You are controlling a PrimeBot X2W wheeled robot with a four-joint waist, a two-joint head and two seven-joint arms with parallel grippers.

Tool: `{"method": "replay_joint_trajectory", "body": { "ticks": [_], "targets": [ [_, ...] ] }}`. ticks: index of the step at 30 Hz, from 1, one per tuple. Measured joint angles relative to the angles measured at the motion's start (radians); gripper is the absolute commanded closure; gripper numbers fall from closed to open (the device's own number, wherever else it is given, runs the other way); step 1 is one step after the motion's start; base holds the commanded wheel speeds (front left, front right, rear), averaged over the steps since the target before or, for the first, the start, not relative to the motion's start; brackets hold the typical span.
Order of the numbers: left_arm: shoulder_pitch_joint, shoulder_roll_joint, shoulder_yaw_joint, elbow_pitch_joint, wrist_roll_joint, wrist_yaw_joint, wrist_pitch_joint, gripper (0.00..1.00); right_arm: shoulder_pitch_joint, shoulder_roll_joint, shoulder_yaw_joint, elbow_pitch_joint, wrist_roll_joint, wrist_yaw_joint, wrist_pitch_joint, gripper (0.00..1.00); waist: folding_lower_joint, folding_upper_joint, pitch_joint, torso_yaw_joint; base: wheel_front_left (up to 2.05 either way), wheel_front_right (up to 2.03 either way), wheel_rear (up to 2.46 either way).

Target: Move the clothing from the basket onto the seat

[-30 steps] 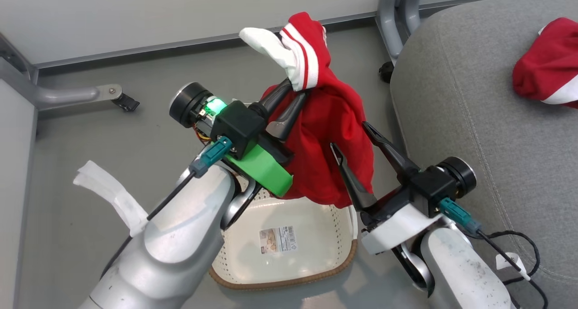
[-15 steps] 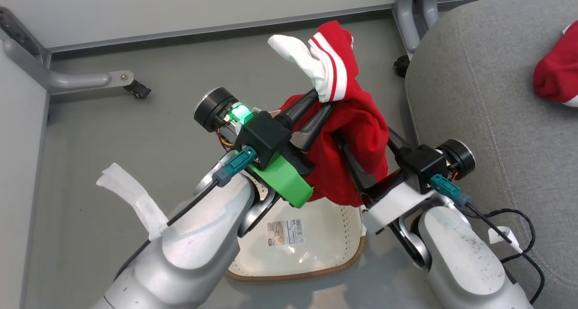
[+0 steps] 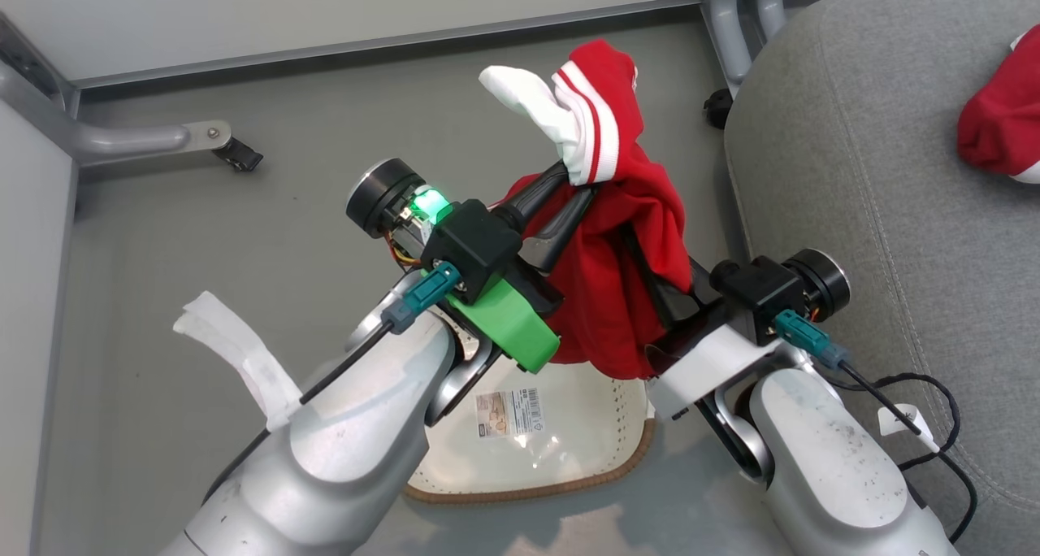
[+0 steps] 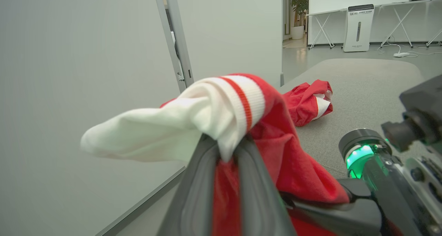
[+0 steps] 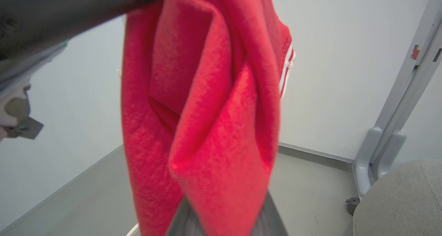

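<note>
A red garment (image 3: 617, 239) with a white, red-striped cuff (image 3: 569, 117) hangs in the air above the basket (image 3: 569, 475). My left gripper (image 3: 573, 190) is shut on it just under the cuff, with the fabric bunched between the fingers (image 4: 248, 180). My right gripper (image 3: 662, 275) reaches into the hanging part from the right, and red cloth (image 5: 207, 125) fills the space between its fingers (image 5: 272, 218). The cream basket with a brown rim lies below, its label sticker (image 3: 505, 414) showing. The second red garment (image 3: 999, 125) (image 4: 307, 98) lies on the grey seat (image 3: 853, 174) at the right.
Grey metal frame legs stand at the back left (image 3: 138, 137) and by the seat's corner (image 3: 731, 11). A white strip of cloth (image 3: 236, 353) hangs off my left forearm. A black cable (image 3: 918, 410) trails over the seat's front edge. A pale wall (image 5: 345, 74) lies behind.
My right gripper, open beside the garment a second ago, has moved in and shut on the hanging fabric. The left gripper has kept its hold. The camera has shifted a little.
</note>
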Motion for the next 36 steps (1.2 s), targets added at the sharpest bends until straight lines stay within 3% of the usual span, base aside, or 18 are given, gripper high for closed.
{"method": "replay_joint_trajectory", "body": {
  "ticks": [21, 22, 23, 24, 36],
  "targets": [
    [-0.007, 0.009, -0.014, 0.019, -0.009, 0.000, -0.001, 1.00, 0.001, 0.002, -0.013, -0.017, 0.012, 0.000, 0.000, 1.00, 0.0000, 0.0000, 0.016, -0.003, 0.00, 0.00, 0.00],
    [-0.007, 0.009, -0.013, 0.020, -0.009, 0.000, -0.001, 0.64, 0.001, 0.002, -0.015, -0.018, 0.014, 0.000, 0.000, 1.00, 0.0000, 0.0000, 0.017, -0.004, 0.00, 0.00, 0.00],
    [-0.007, 0.008, -0.011, 0.022, -0.009, 0.000, -0.001, 0.15, 0.001, 0.002, -0.018, -0.018, 0.014, 0.000, 0.000, 1.00, 0.0000, 0.0000, 0.017, -0.004, 0.00, 0.00, 0.00],
    [-0.007, 0.008, -0.010, 0.024, -0.008, 0.000, -0.001, 0.00, 0.001, 0.002, -0.022, -0.019, 0.014, 0.000, 0.000, 1.00, 0.0000, 0.0000, 0.017, -0.004, 0.00, 0.00, 0.00],
    [-0.006, 0.007, -0.012, 0.034, -0.005, 0.000, -0.002, 0.00, 0.001, 0.000, -0.080, -0.033, 0.014, 0.000, 0.000, 1.00, 0.0000, 0.0000, 0.013, -0.003, 0.00, 0.00, 0.00]
  ]
}}
